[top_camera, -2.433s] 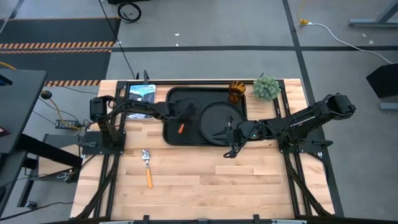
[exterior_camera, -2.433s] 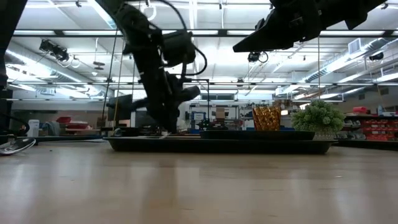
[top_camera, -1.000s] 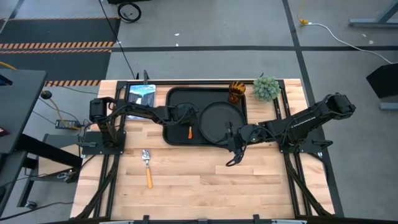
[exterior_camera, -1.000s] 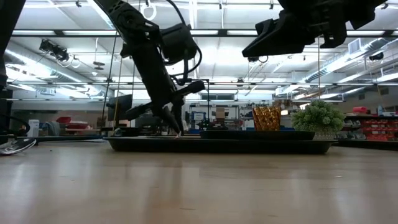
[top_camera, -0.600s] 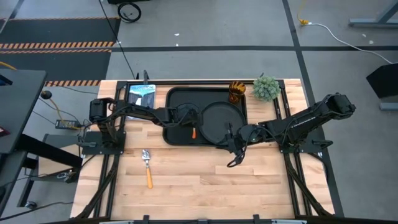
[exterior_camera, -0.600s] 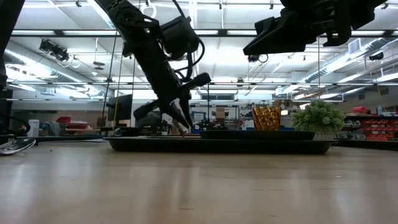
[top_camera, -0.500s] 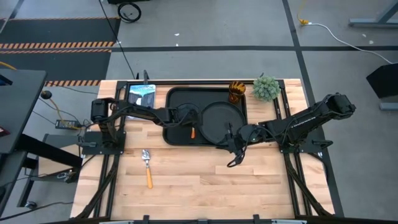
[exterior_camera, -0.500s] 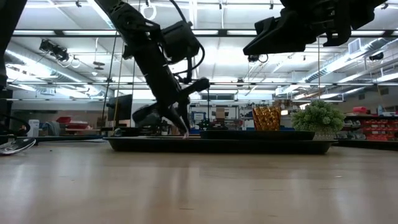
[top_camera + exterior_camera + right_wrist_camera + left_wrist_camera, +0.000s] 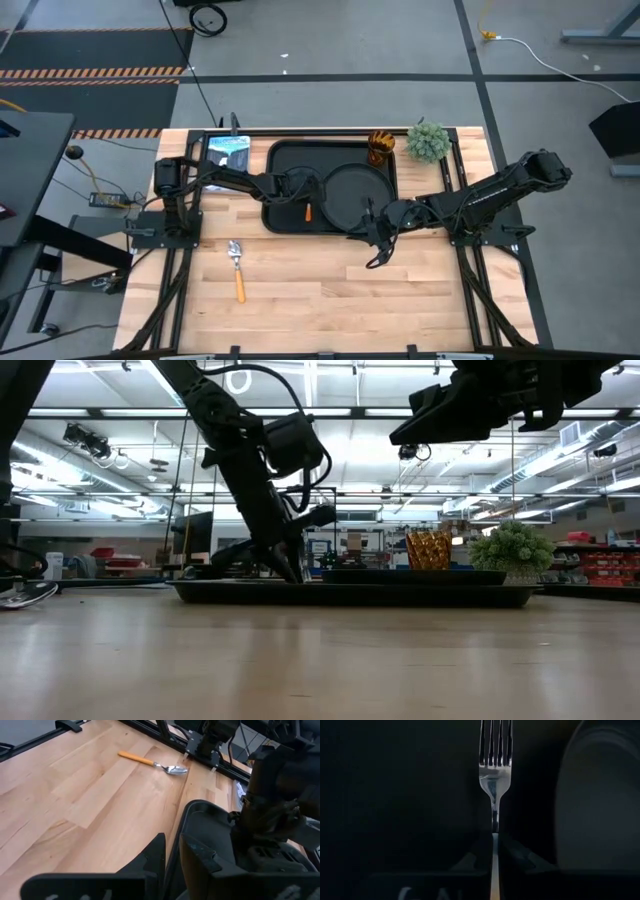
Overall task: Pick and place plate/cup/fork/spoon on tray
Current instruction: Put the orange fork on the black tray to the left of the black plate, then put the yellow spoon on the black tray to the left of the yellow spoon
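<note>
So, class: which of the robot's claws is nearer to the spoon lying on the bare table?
Left. The left claw is over the tray, holding the fork, up and right of the spoon. The right claw is farther off, across the table.

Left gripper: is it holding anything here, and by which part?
Yes. The left gripper is shut on the fork, gripping its handle end with the tines pointing away, over the tray beside the plate.

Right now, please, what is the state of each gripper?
Left gripper: closed on the fork, over the tray.
Right gripper: fingers nearly closed, holding nothing, near the tray's front edge.
</note>
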Motion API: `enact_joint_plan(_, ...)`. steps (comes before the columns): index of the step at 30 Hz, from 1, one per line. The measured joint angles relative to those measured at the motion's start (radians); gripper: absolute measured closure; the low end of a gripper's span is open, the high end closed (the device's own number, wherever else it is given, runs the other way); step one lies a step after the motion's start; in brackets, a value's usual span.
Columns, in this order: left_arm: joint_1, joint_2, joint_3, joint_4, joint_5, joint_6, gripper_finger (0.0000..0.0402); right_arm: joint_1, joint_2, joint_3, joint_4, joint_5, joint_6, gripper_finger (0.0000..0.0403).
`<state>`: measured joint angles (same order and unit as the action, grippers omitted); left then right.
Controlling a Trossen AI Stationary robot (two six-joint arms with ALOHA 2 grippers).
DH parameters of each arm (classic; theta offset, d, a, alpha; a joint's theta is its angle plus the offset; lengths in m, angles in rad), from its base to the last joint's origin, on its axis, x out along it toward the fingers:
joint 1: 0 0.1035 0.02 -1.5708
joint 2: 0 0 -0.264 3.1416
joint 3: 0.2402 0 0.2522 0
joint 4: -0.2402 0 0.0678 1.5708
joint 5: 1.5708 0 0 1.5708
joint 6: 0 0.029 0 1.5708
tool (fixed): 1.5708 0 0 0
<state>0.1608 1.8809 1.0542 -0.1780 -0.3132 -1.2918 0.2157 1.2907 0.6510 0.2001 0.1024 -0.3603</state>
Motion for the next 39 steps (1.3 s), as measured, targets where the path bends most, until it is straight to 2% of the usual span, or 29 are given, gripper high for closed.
enact_joint_plan(12,0.000,0.000,0.000,0.010,-0.001,0.006,0.0331,0.000,0.000,0.000,-0.003,-0.002,-0.001,0.0339)
enact_joint_plan(18,0.000,-0.001,0.000,0.010,0.003,0.029,0.0327,0.000,0.000,0.000,-0.008,-0.002,-0.001,0.0339)
enact_joint_plan(23,-0.002,-0.033,0.019,-0.021,0.062,0.080,0.0327,0.000,0.000,0.000,-0.018,-0.002,-0.001,0.0339)
enact_joint_plan(31,-0.080,-0.071,0.152,-0.276,0.202,0.122,0.0327,0.000,0.000,0.000,-0.025,-0.001,-0.001,0.0339)
enact_joint_plan(35,-0.169,-0.077,0.209,-0.413,0.203,0.083,0.0327,0.000,0.000,0.000,-0.036,0.000,0.000,0.0339)
enact_joint_plan(39,-0.284,-0.077,0.234,-0.497,0.148,0.017,0.0327,0.000,0.000,0.000,-0.045,0.001,0.001,0.0339)
